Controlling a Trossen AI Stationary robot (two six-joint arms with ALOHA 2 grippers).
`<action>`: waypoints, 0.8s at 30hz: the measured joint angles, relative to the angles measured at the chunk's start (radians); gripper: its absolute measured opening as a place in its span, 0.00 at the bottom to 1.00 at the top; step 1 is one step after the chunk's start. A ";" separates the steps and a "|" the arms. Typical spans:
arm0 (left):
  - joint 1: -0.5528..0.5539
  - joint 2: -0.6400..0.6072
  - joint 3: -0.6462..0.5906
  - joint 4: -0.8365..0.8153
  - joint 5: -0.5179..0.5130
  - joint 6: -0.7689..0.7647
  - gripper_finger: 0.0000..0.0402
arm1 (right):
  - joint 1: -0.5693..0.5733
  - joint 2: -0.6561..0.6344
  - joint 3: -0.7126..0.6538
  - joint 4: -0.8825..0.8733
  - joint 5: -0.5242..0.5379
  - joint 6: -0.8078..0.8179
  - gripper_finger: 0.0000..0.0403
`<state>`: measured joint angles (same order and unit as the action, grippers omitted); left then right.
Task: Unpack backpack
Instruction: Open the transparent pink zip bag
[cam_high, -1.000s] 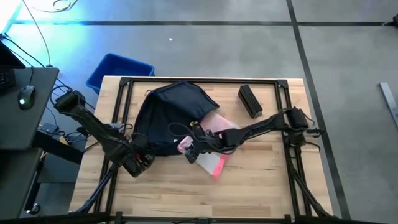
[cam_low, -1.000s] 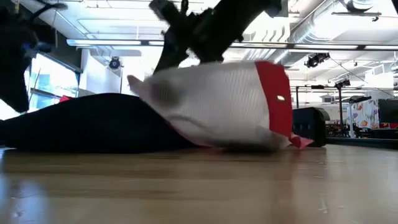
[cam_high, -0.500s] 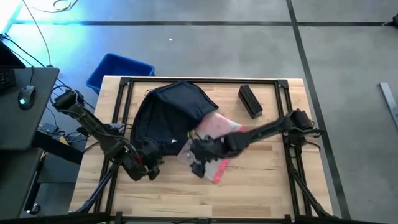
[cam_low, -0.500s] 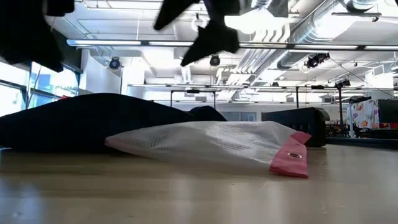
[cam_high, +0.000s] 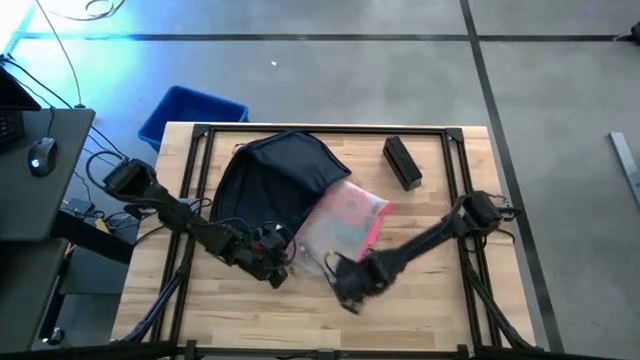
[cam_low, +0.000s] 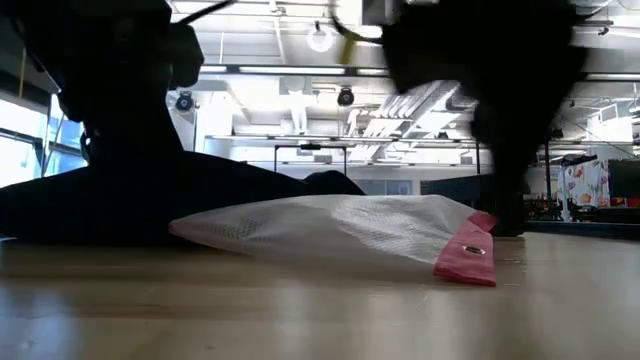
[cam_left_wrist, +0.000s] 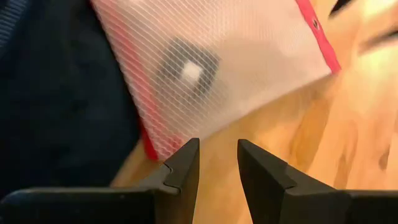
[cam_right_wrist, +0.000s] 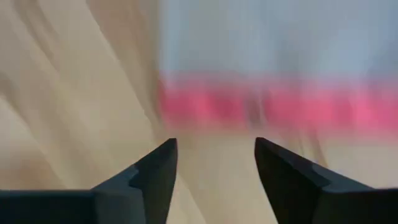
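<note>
My right gripper (cam_high: 345, 290) is open and empty, hanging low over the near middle of the table (cam_high: 430, 300), just off the near edge of the pouch (cam_high: 343, 222). From its wrist I see the pouch's pink edge (cam_right_wrist: 273, 106) right ahead of the parted fingers (cam_right_wrist: 155, 171), nothing between them.

Left gripper (cam_high: 277, 262) is also open, with only a narrow gap between its fingers (cam_left_wrist: 183, 165), and it holds nothing. It sits at the pouch's near-left corner (cam_left_wrist: 152, 146), right by the backpack (cam_high: 275, 180).

The backpack lies flat on the far-left part of the table. The pouch, white mesh with pink trim, lies flat against the backpack's right side and partly on it. A black box (cam_high: 401, 162) sits far right, well apart. A blue bin (cam_high: 190, 112) is on the floor past the far-left corner.
</note>
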<state>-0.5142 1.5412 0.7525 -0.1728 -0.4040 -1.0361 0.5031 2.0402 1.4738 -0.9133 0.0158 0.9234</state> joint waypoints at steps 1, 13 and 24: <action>-0.003 0.004 0.000 0.009 0.000 -0.002 0.22 | 0.023 0.003 0.000 -0.058 -0.002 0.001 0.45; 0.051 0.044 0.001 -0.067 -0.098 -0.056 0.19 | 0.091 -0.089 0.001 0.032 0.147 0.311 0.31; 0.122 0.226 0.000 0.436 0.336 0.113 0.02 | -0.015 0.008 0.001 0.215 0.171 0.296 0.24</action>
<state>-0.3925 1.7673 0.7525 0.2636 -0.0682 -0.9227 0.4878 2.0481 1.4745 -0.6984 0.1870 1.2193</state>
